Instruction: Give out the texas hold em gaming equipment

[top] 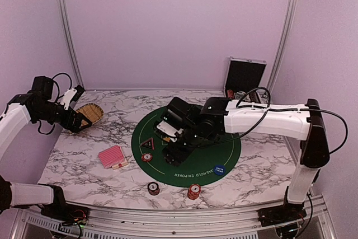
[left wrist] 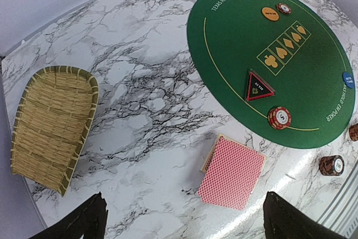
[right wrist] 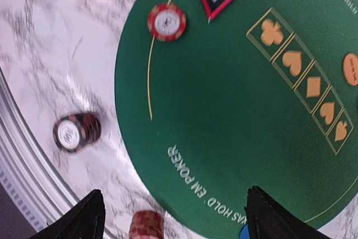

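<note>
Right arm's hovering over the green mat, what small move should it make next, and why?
Probably slide the right tool toward the near edge and lower it around the red chip stack. The tool is open and empty, and that stack stands off the green mat, nearest it.

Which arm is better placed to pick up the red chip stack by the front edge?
Right, probably: the right tool, open, hangs over the green mat, the red chip stack just ahead between its fingers. The left tool is far off by the basket.
</note>
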Tool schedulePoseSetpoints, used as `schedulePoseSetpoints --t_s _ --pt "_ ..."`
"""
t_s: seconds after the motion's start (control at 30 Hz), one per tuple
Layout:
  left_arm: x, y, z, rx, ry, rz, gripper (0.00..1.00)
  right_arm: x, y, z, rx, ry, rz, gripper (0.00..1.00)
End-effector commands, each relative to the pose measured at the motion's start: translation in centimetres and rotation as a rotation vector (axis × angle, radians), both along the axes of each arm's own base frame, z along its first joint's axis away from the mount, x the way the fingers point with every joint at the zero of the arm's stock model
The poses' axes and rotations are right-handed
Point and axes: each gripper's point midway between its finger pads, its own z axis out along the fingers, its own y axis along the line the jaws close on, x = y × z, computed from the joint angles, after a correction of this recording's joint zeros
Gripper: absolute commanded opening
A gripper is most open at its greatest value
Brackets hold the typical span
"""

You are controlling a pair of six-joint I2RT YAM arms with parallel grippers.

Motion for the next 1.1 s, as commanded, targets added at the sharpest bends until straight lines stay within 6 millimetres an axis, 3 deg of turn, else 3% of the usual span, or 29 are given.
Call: schedulePoseSetpoints --t_s 0.0,0.1,0.27,0.5,1.07 --pt "-0.3 0.1 0.8 -0.003 -0.005 0.001 0.99 -5.0 -4.3 -3.7 -0.133 0.110 0.012 0.87" --pt "-0.3 0.1 0.9 -0.004 -0.005 0.003 0.99 -6.7 -6.0 -4.9 -0.164 0.142 0.004 0.88" --pt "-0.4 -0.1 1.0 -0.015 -0.004 -0.001 0.99 -7.6 -7.6 -6.7 -0.186 0.167 -0.013 0.89" --pt "-0.4 0.0 1.0 -0.008 -0.001 0.004 0.99 -7.8 -7.0 -7.5 -0.177 0.183 0.006 0.88" --pt "-0.4 0.0 1.0 -0.007 -0.001 0.003 0.99 -8.9 -7.2 -9.1 -0.187 0.235 0.031 0.72"
